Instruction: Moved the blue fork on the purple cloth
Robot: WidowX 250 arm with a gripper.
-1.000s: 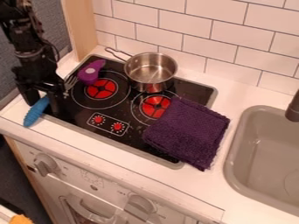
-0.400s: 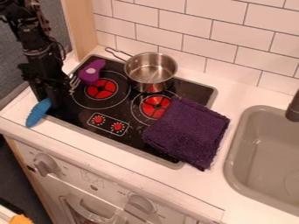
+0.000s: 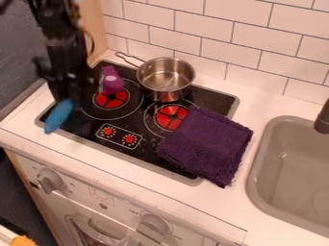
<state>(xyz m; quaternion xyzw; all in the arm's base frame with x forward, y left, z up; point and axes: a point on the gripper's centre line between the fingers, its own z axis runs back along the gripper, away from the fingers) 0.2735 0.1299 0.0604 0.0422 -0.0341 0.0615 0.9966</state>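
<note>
At the left end of the stove, my gripper is shut on the blue fork. The fork's blue handle sticks out below the gripper, over the stove's left edge, while its tines are hidden. Folded purple cloth lies on the stove's right part and overlaps the white counter, well to the right of the gripper.
Right beside the gripper is a small purple object at the upper left burner. A metal pot stands at the back of the stove. The sink is on the right.
My gripper has closed on the blue fork and moved right with it. The small purple object has shifted a little to the right and turned.
</note>
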